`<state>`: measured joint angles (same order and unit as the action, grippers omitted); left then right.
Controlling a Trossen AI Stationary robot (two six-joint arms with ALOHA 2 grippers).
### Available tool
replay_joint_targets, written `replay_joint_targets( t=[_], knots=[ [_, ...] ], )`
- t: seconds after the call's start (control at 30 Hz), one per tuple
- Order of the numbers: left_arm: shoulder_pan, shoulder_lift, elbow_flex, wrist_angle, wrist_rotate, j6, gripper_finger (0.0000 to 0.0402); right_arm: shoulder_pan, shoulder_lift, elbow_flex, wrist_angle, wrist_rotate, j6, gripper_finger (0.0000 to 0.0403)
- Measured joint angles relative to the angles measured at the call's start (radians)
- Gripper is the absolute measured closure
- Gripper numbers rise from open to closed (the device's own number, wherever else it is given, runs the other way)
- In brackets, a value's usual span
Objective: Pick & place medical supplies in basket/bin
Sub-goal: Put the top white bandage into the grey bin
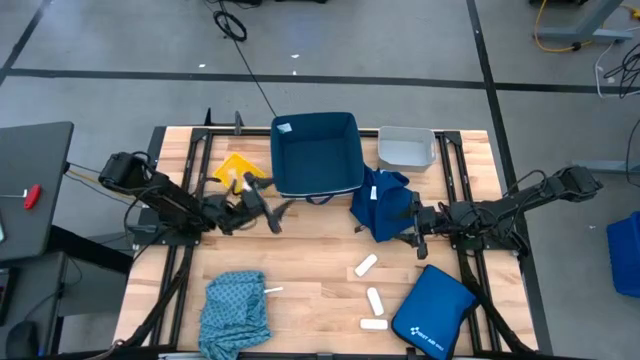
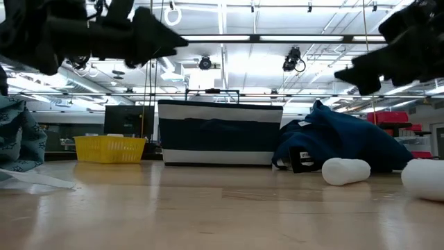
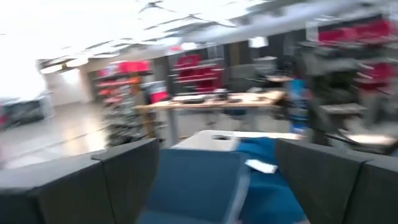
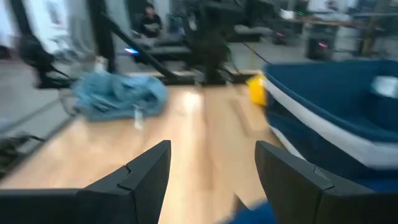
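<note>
The navy tub (image 1: 312, 150) stands at the table's far middle, with the yellow tub (image 1: 238, 168) on its left and the pale grey tub (image 1: 406, 147) on its right. A dark blue cloth (image 1: 380, 205) lies heaped against the navy tub's right near corner. The teal patterned cloth (image 1: 235, 310) lies at the near left, and three white packets (image 1: 366, 265) lie near the middle. My left gripper (image 1: 272, 212) hovers open in front of the navy tub, raised off the table. My right gripper (image 1: 417, 232) is open and raised beside the dark blue cloth's right near edge.
A flat royal-blue zip pouch (image 1: 432, 312) lies at the near right. A thin white piece (image 1: 272, 290) lies beside the teal cloth. Bare wood shows between the two grippers. Black frame rails (image 1: 190, 180) run along both sides of the table.
</note>
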<state>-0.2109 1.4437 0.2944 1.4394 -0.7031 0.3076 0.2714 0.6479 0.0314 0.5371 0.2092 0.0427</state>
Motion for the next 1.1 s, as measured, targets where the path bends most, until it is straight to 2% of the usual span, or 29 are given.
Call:
replay_joint_targets(
  t=[0.2, 0.27, 0.33, 0.47, 0.6, 0.77, 0.87, 1.1],
  knots=[
    [-0.012, 0.0, 0.121, -0.26, 0.121, 0.011, 0.0083, 0.006, 0.04, 0.018, 0.23, -0.276, 0.028, 0.016],
    [-0.01, 0.0, 0.151, -0.301, 0.134, 0.01, 0.0083, 0.025, 0.071, 0.021, 0.288, -0.291, 0.035, 0.016],
    [-0.009, 0.0, 0.165, -0.32, 0.152, 0.015, 0.0083, 0.052, 0.115, 0.05, 0.273, -0.258, 0.04, 0.016],
    [-0.01, 0.0, 0.173, -0.319, 0.182, 0.022, 0.0083, 0.109, 0.265, 0.189, 0.109, -0.154, 0.023, 0.016],
    [-0.01, 0.0, 0.173, -0.331, 0.202, 0.016, 0.0083, 0.141, 0.436, 0.385, -0.087, -0.13, -0.018, 0.016],
    [-0.012, 0.0, 0.171, -0.349, 0.326, 0.004, 0.0083, 0.133, 0.577, 0.571, -0.421, -0.112, 0.012, 0.016],
    [-0.012, 0.0, 0.17, -0.392, 0.392, -0.029, 0.0083, 0.128, 0.648, 0.617, -0.521, -0.096, 0.025, 0.016],
    [-0.012, 0.0, 0.169, -0.482, 0.402, -0.05, 0.0083, 0.132, 0.774, 0.646, -0.58, -0.113, 0.048, 0.016]
  ],
)
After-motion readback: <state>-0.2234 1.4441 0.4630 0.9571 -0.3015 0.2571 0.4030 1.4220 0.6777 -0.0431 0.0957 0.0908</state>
